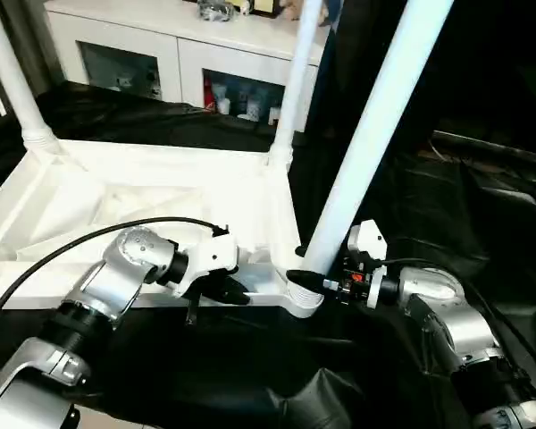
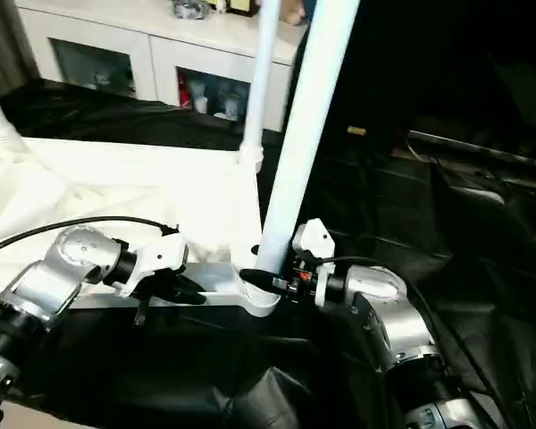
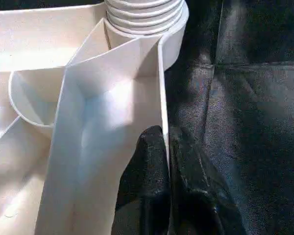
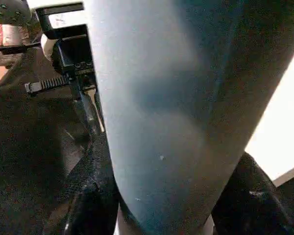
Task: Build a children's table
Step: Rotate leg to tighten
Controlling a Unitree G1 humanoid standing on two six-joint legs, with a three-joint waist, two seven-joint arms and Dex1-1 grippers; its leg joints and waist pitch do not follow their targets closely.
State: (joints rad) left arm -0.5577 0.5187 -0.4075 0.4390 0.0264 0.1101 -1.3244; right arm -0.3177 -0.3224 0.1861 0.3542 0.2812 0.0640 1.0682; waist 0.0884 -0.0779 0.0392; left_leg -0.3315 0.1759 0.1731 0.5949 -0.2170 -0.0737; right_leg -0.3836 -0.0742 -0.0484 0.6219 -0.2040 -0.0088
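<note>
Upturned table top (image 1: 116, 206) carries three legs; right gripper (image 1: 308, 282) clasps the centre-frame leg (image 1: 366, 152), left gripper (image 1: 219, 293) pinches the rim.

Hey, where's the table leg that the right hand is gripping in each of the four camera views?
Left eye view: leg slants up from the near corner socket, right of centre.
Right eye view: same leg, nearer centre.
Left wrist view: its ribbed base at the top edge.
Right wrist view: close up, between the right hand's fingers.
Shared landmark: that corner socket.
</note>
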